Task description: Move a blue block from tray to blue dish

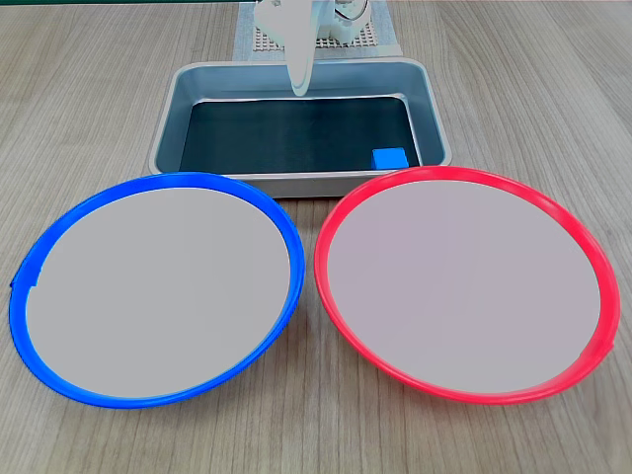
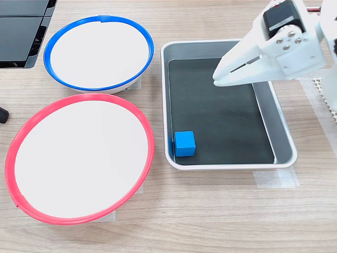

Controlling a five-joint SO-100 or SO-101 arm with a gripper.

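- Block (image 2: 185, 143) sits on the tray's dark floor, tight in a corner: bottom-left in the second exterior view, near-right in the first exterior view (image 1: 389, 158). It's just beside two walls, so you get open room only on the two faces toward the tray's middle.
- Tray (image 2: 282, 138) floor is bare apart from the block. In the first exterior view its near rim (image 1: 296, 181) runs just behind both dishes.
- Gripper (image 2: 217, 79) hangs over the far half of the tray, well apart from the block, tips pointing at the floor and clear above it. Fingers look nearly together, only a thin slit between them in the second exterior view. Nothing held. In the first exterior view you see only a single narrow white tip (image 1: 299, 83), edge-on.
- Blue dish (image 2: 51, 67) is top-left in the second exterior view, its rim near the tray's corner but not touching. Its centre is bare.
- Red dish (image 2: 16, 153) lies just beside the tray's long wall, right next to the block's corner. In the first exterior view its rim (image 1: 464, 174) runs just below the block's lower edge.
- The dishes sit close together, a thin strip of table (image 1: 305, 296) between them.
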